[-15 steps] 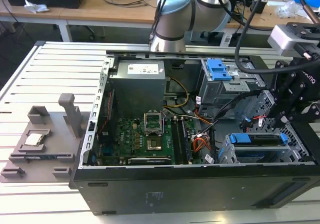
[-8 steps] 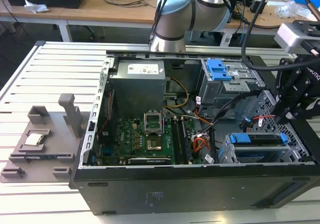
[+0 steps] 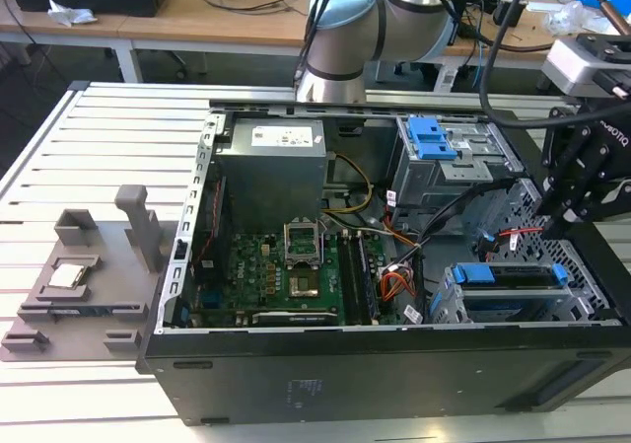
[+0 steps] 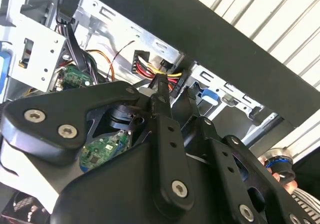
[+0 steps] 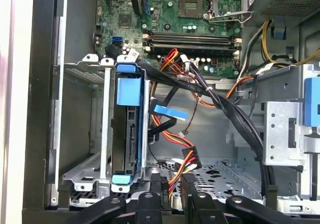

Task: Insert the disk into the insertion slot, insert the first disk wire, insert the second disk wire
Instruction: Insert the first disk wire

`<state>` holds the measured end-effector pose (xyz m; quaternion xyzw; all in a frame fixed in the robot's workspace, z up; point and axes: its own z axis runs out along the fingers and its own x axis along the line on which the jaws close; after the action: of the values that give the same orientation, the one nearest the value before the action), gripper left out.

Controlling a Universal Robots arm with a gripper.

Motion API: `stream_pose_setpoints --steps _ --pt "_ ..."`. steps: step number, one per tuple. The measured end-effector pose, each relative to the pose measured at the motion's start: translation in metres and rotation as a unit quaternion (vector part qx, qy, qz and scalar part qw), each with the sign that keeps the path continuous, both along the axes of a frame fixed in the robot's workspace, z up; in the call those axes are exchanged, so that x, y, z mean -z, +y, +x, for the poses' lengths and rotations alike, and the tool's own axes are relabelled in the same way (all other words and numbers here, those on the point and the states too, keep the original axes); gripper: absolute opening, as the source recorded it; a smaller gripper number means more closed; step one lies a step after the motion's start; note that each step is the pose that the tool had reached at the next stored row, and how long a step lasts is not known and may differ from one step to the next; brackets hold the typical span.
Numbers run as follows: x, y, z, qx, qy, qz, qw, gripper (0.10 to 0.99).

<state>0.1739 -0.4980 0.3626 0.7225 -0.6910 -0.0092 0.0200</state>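
Exterior view showed an open case lying on a slatted table, with the arm behind it. In the case corner at the exterior view's right stood the slot, and the disk sat already inside it, with its blue carrier showing at both ends.

In the first wrist view the disk reached from one end of the slot to the other, between metal walls. Its connector edge faced the open middle of the case. On the other side, a second compartment of the cage lay between the disk and the black case wall.

The red wire lay loose above the slot, near the gripper, and its dark end was apart from the disk. A bundle of orange, yellow and black wires with a black plug hung near the disk's connector edge. Black cables crossed the room between the slot and the bay, over the perforated floor.

The gripper hung at the case rim, in line with this room beside the disk. Its fingers stood narrow, with a small gap in which the wires behind showed, and they held nothing. In the second wrist view the gripper pointed toward the plug of the bundle.
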Motion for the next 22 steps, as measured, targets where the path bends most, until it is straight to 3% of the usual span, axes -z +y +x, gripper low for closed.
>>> stream_pose_setpoints --steps 7,10,14,15,17,22 --pt "0.0052 0.0030 0.0026 -0.028 -0.0001 -0.0137 0.9995 0.302" --pt "0.0071 0.0032 0.0028 -0.038 0.0003 -0.0283 0.9989 0.302" --pt "0.0070 0.0032 0.0028 -0.038 0.0003 -0.0293 0.9988 0.286" --pt "0.0070 0.0032 0.0028 -0.038 0.0003 -0.0294 0.9988 0.220" --pt "0.0069 0.0032 0.0028 -0.038 0.0003 -0.0295 0.9988 0.169" --pt "0.0070 0.0032 0.0028 -0.038 0.0003 -0.0298 0.9988 0.169"
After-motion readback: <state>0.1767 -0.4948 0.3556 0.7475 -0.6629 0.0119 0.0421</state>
